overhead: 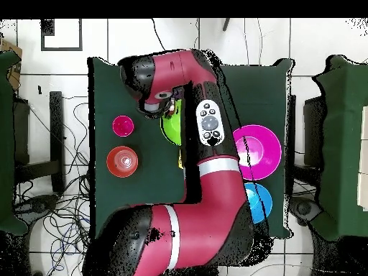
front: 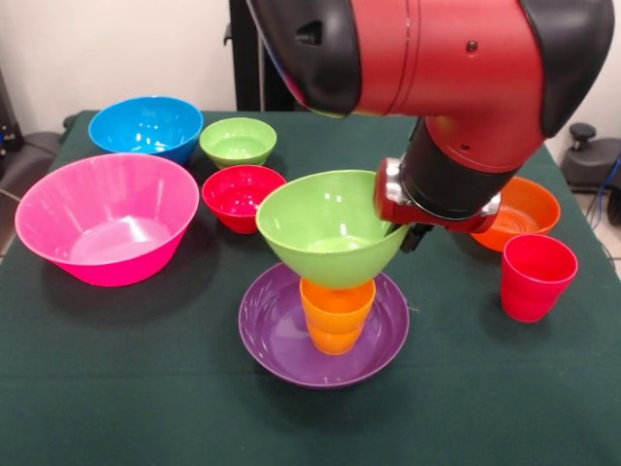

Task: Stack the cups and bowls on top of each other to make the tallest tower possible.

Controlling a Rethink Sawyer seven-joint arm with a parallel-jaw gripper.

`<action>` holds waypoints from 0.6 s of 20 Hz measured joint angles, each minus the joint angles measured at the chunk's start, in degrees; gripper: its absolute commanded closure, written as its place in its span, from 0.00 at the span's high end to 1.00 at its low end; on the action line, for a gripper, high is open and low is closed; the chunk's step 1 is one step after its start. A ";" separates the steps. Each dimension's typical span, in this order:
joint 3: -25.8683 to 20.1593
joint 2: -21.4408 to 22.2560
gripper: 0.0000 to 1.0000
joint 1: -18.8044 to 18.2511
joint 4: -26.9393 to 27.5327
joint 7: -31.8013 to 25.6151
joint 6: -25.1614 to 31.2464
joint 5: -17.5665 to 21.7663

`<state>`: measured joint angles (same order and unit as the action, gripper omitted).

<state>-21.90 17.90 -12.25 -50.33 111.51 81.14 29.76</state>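
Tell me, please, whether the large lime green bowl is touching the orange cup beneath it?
Not touching. The front view shows the large lime green bowl with its base held above the orange cup, only overlapping it in the view; the cup stands in the purple bowl.

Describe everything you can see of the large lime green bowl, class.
The lime bowl is a glossy, plastic-looking round bowl with smooth flaring walls and a narrow foot. It is held upright, tipped slightly, with its foot above the mouth of the orange cup, which stands in the purple bowl. It looks empty. The gripper holds its rim on the picture's right. From overhead, the arm hides most of it.
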 measured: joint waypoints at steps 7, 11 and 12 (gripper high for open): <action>-0.01 -0.50 0.00 1.03 1.14 0.00 0.04 0.00; -0.02 -0.58 0.00 0.96 1.38 0.00 0.04 -0.02; -0.02 -0.57 0.00 0.91 1.38 0.00 0.04 -0.04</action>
<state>-21.92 17.33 -11.34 -48.95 111.51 81.18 29.73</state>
